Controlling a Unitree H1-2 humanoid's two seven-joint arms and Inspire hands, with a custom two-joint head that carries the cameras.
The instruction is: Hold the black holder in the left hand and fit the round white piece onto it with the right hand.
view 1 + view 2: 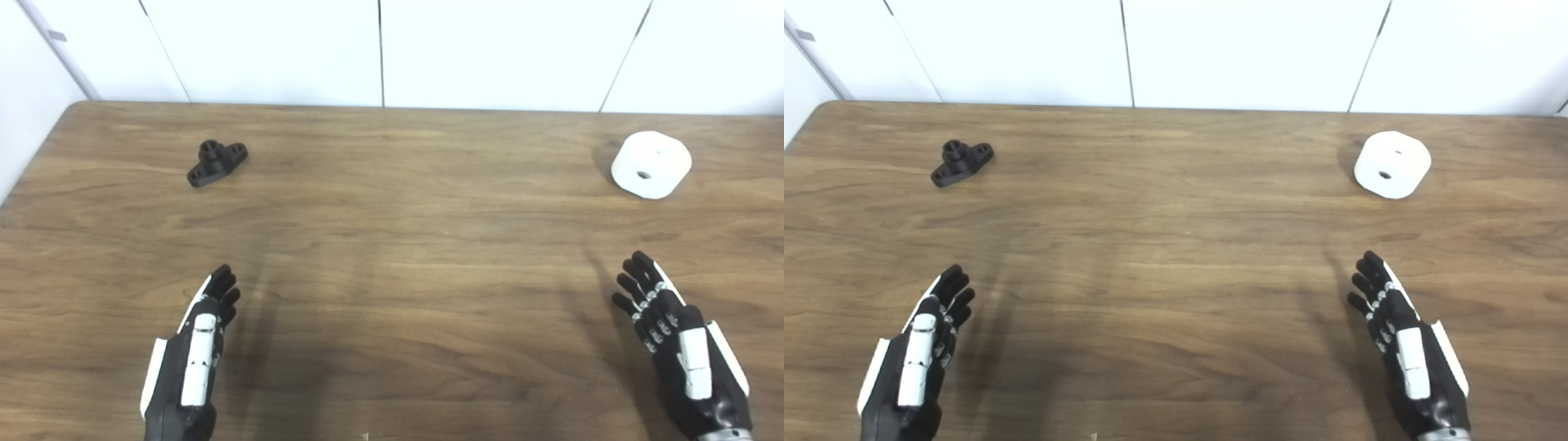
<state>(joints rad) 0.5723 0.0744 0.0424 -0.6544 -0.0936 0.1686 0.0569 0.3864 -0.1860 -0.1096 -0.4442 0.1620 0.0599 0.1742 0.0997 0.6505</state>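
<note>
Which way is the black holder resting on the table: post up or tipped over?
Post up. The holder lies flat on its base on the table, its round post pointing upward, with no robot hand touching it.

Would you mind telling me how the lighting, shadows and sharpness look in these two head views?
Left eye view: even, soft light; faint shadows streak the table beside the left hand and right hand. Right eye view: the white piece is nearly washed out, the black holder slightly soft; no strong glare.
</note>
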